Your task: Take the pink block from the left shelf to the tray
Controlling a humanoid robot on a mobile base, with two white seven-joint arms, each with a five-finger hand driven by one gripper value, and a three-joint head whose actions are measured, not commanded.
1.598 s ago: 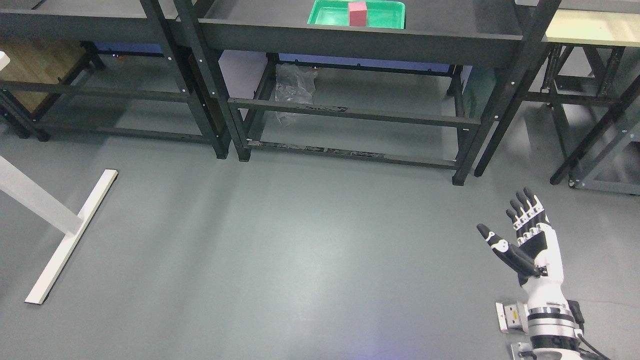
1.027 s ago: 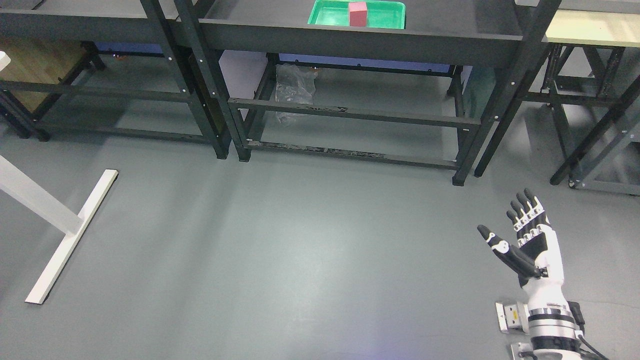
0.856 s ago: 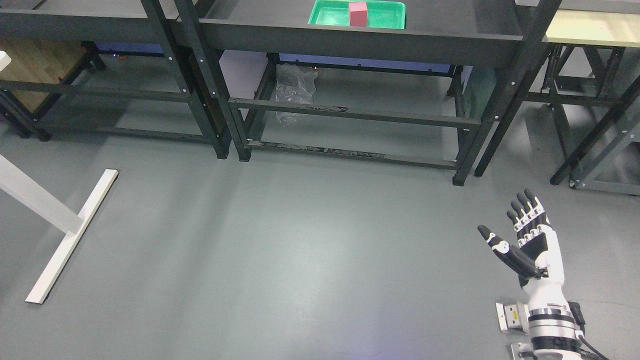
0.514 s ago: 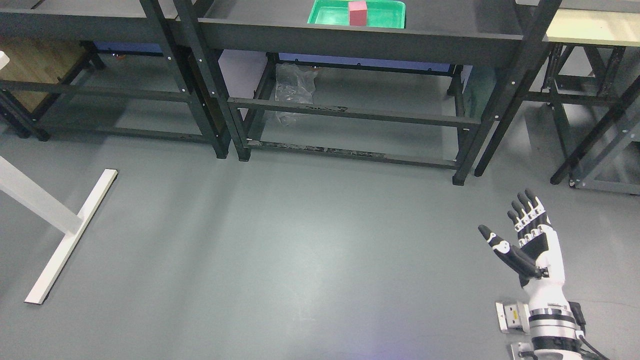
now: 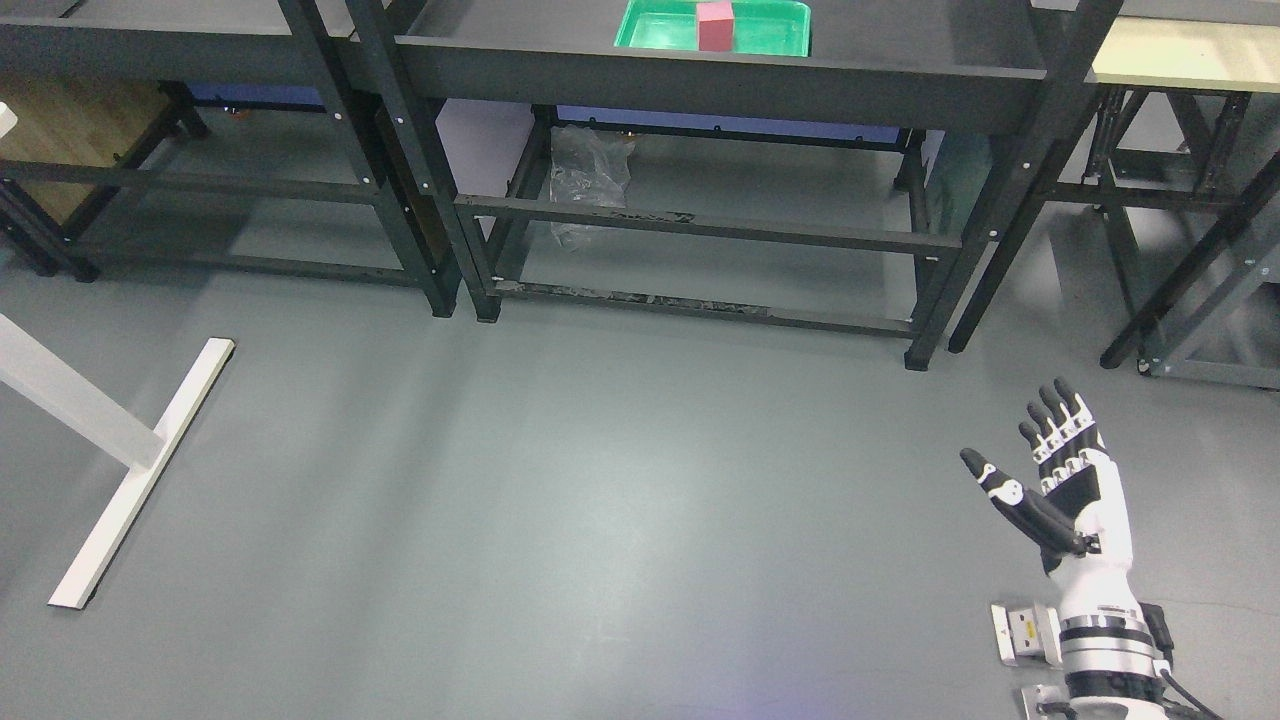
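Observation:
A pink block (image 5: 715, 26) stands upright inside a green tray (image 5: 780, 30) on the top of the middle dark shelf (image 5: 700, 80), at the top of the head view. My right hand (image 5: 1020, 440) is at the lower right, far below and to the right of the tray, held over the grey floor. Its fingers are spread, thumb out to the left, and it holds nothing. My left arm does not show.
A second dark shelf (image 5: 200, 60) stands to the left, and a light-topped table (image 5: 1180, 55) to the right. A clear plastic bag (image 5: 590, 185) lies under the middle shelf. A white stand foot (image 5: 140, 475) crosses the floor at left.
My right hand has drifted very slightly to the right and down. The block and tray have not moved.

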